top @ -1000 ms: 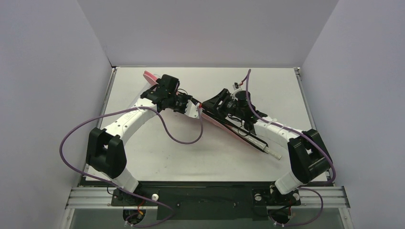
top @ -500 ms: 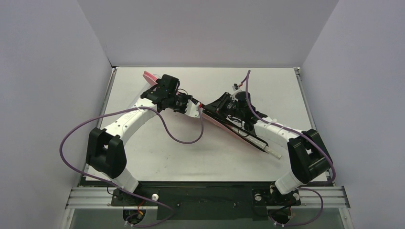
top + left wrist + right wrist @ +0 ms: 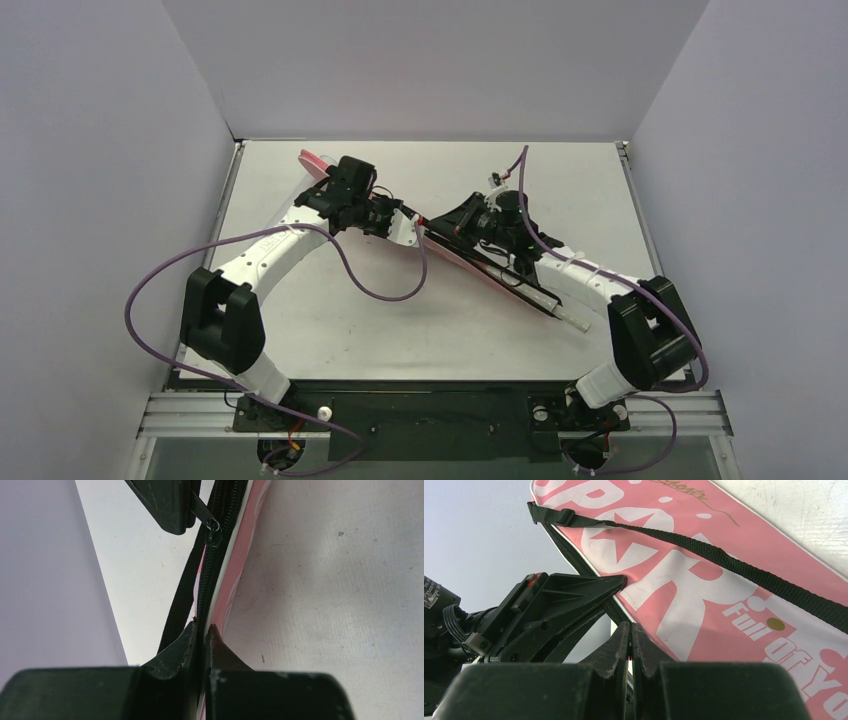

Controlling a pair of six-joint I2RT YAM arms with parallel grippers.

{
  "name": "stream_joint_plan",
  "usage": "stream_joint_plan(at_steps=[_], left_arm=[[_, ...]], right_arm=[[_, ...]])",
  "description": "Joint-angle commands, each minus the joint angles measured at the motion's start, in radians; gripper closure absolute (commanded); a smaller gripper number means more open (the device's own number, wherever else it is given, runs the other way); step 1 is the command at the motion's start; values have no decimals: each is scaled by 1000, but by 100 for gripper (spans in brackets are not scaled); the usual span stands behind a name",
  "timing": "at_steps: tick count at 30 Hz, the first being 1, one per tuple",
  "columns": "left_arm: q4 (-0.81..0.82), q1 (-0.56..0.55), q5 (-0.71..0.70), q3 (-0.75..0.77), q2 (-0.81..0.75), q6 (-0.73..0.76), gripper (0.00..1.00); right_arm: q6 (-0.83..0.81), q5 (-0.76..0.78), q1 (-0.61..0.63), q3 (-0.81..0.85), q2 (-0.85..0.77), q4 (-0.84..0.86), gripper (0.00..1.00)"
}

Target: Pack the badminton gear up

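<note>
Cover (image 3: 724, 540) pink, white SPORT lettering, black strap (image 3: 734, 565), black zipper (image 3: 211, 570).

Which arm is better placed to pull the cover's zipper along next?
Right, probably. The right tool is shut on the zipper pull, as the left wrist view shows. The left tool is clamped on the zipper edge of the pink cover, so it better serves as the anchor.

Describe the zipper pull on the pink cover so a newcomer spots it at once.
On the table lies the pink cover, gripped by both hands. Follow its black zipper from the left hand toward the right hand: the zipper pull is the small metal tab, the only shiny piece beside the black strap.
</note>
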Motion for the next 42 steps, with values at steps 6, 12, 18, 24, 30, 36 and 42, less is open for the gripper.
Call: stream_joint_plan(at_steps=[6, 12, 18, 24, 30, 36, 42], left_arm=[[55, -3, 9, 35, -34, -33, 100], [53, -3, 6, 37, -35, -38, 100], [53, -3, 1, 37, -35, -40, 100], [53, -1, 0, 37, -38, -36, 100], [55, -1, -1, 39, -36, -34, 100], [58, -1, -7, 42, -34, -35, 100], [86, -18, -40, 38, -30, -74, 63]], right_arm=[[-63, 19, -7, -4, -87, -39, 100], [-86, 31, -26, -28, -124, -70, 100], [-131, 39, -56, -58, -200, -130, 100], [-212, 52, -86, -87, -302, -272, 100], [-281, 75, -127, -148, -420, -403, 100], [-319, 83, -172, -202, -525, -492, 100], [-332, 73, -186, -188, -564, -554, 100]])
